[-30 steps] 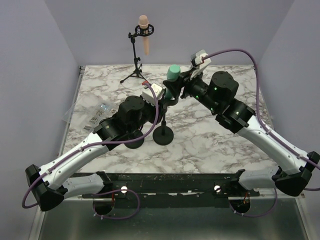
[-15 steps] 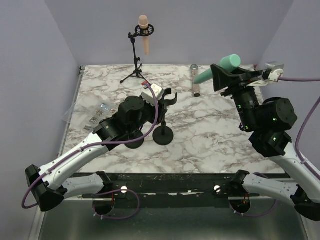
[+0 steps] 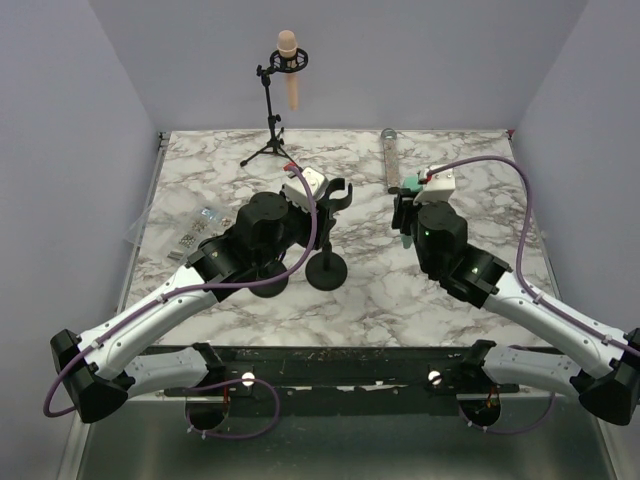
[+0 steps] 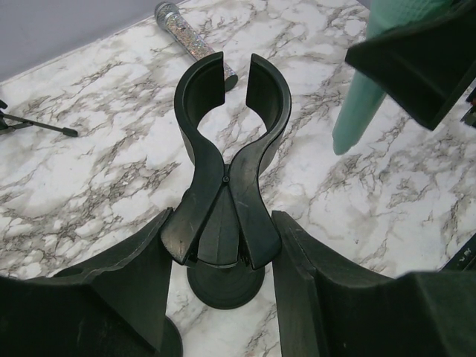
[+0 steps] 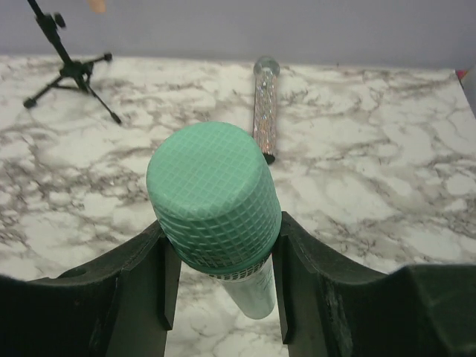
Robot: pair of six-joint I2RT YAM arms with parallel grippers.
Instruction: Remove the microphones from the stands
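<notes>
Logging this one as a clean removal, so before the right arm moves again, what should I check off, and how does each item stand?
1. Holder empty: ok; the stand's clip holds nothing.
2. Grip on the green microphone: ok; the right gripper has a finger on each side.
3. Stand steadied: ok; the left gripper looks closed on the clip's base.
4. Silver microphone out of the way: ok; it lies farther back on the table, apart.
5. Green microphone's lower end touching the table: no; it hangs clear.
</notes>
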